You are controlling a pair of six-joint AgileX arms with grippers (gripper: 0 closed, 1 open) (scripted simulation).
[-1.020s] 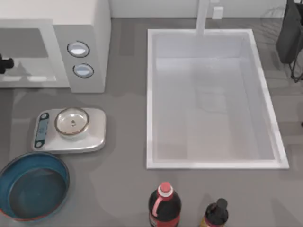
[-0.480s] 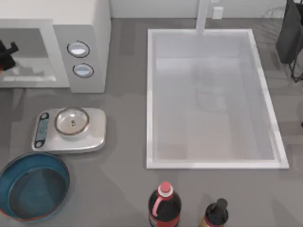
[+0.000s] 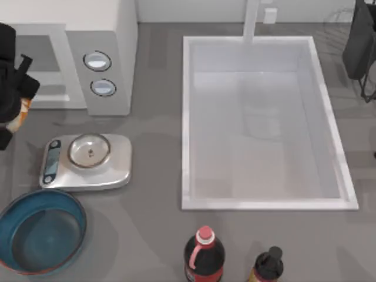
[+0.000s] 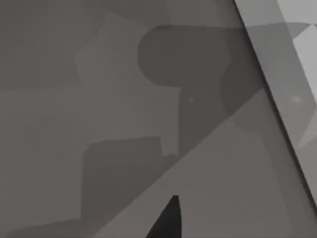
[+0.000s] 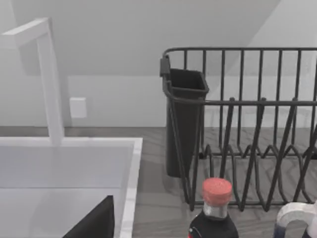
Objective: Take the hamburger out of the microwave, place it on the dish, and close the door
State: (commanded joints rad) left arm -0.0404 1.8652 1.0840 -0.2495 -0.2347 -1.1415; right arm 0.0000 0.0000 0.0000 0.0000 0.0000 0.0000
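At the surface's far left edge, just in front of the microwave [image 3: 88, 53], my left tool [image 3: 13, 97] is clamped on the hamburger [image 3: 23, 108], an orange sliver peeking out beside it. Well below sits the dish [image 3: 41, 232], past the scale [image 3: 85, 161]; I can't tell how my right tool stands.

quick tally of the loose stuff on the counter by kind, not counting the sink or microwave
bottles: 2, red-capped bottle and dark-capped bottle
bowls: 2, blue dish and steel bowl
scales: 1, kitchen scale
dish racks: 1, dish rack
total: 6
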